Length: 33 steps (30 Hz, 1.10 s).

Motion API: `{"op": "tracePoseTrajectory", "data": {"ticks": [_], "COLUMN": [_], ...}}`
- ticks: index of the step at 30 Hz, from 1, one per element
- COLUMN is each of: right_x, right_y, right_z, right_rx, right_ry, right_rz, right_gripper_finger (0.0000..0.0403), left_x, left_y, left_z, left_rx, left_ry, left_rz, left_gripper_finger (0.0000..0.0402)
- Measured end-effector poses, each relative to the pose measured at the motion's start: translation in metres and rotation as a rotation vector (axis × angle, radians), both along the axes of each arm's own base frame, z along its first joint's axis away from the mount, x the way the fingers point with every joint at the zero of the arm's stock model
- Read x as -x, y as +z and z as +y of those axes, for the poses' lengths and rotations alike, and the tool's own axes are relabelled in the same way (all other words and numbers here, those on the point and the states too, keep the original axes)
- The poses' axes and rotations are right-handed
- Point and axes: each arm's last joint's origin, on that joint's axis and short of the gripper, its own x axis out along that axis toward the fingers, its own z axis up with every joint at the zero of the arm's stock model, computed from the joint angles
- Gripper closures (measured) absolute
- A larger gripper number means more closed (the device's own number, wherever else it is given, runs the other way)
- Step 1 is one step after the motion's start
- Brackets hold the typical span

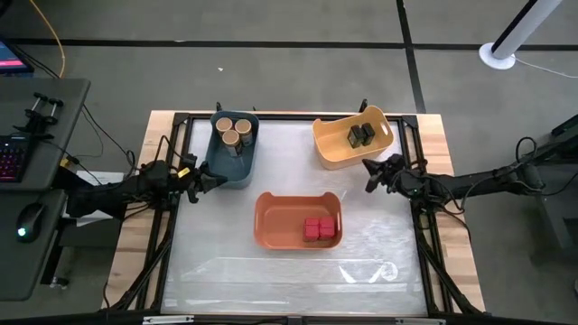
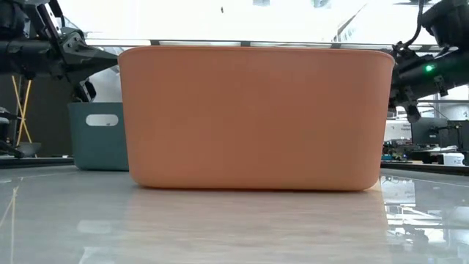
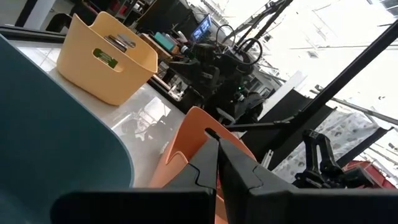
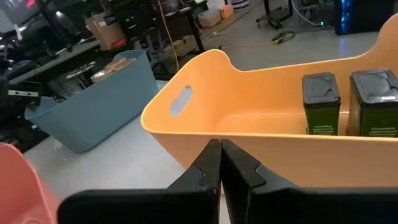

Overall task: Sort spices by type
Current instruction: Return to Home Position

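Three round jars with flat tan lids (image 1: 232, 132) stand bunched at the far end of a teal plastic bin (image 1: 237, 165). The bin is smooth-walled, with rounded corners and a slot handle. Two dark, blocky containers with green labels (image 4: 348, 102) stand side by side and upright in a glossy yellow bin (image 4: 186, 134) with a scooped rim. A cluster of red square tins (image 1: 319, 229) sits packed together in the right part of a matte orange bin (image 1: 271, 221), the nearest of the three bins. All three bins rest apart from one another on a shiny whitish sheet over the wooden table (image 1: 271, 280).

The left gripper (image 3: 217, 149) hangs just beside the near corner of the teal bin. Its angular dark fingers are pressed together with nothing between them. The right gripper (image 4: 219, 149) sits just off the near side of the yellow bin, its fingers likewise closed on nothing.

From table height, the orange bin's broad plain wall blocks almost everything. It hides its own tins and the yellow bin, and only part of the teal bin shows to one side. Off the table's left side, a dark desk carries a keyboard (image 1: 9, 158) and a mouse (image 1: 30, 219).
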Motion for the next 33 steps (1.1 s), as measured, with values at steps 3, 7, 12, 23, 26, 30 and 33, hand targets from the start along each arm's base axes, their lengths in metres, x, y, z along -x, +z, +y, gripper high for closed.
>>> {"op": "tracePoseTrajectory", "data": {"ticks": [3, 7, 12, 23, 26, 30, 33], "right_x": [-0.0006, -0.0018, -0.0030, -0.0019, -0.0018, -0.0018, -0.0018], "right_y": [-0.0001, -0.0005, -0.0010, -0.0077, -0.0079, -0.0079, -0.0079], "right_z": [0.0007, 0.0024, 0.0045, 0.0064, 0.0064, 0.0064, 0.0064], "right_rx": [-0.001, -0.014, -0.038, -0.065, -0.065, -0.065, -0.065], "right_ry": [0.033, 0.104, 0.186, 0.255, 0.255, 0.255, 0.255], "right_rz": [0.007, 0.013, 0.013, 0.085, 0.087, 0.087, 0.087], "right_gripper_finger": [0.0402, 0.0402, 0.0402, 0.0402, 0.0402, 0.0402, 0.0402], "left_x": [0.0000, 0.0000, 0.0000, 0.0000, 0.0000, 0.0000, 0.0000], "left_y": [0.0000, -0.0001, 0.0000, 0.0000, 0.0000, 0.0000, 0.0000], "left_z": [0.0000, 0.0000, 0.0000, 0.0000, 0.0000, 0.0000, 0.0000], "left_rx": [0.000, 0.000, 0.000, 0.000, 0.000, 0.000, 0.000], "left_ry": [-0.001, -0.001, -0.001, 0.000, 0.000, 0.000, 0.000], "left_rz": [0.000, 0.001, 0.000, 0.000, 0.000, 0.000, 0.000], "left_gripper_finger": [0.0401, 0.0401, 0.0401, 0.0401, 0.0401, 0.0401, 0.0401]}}
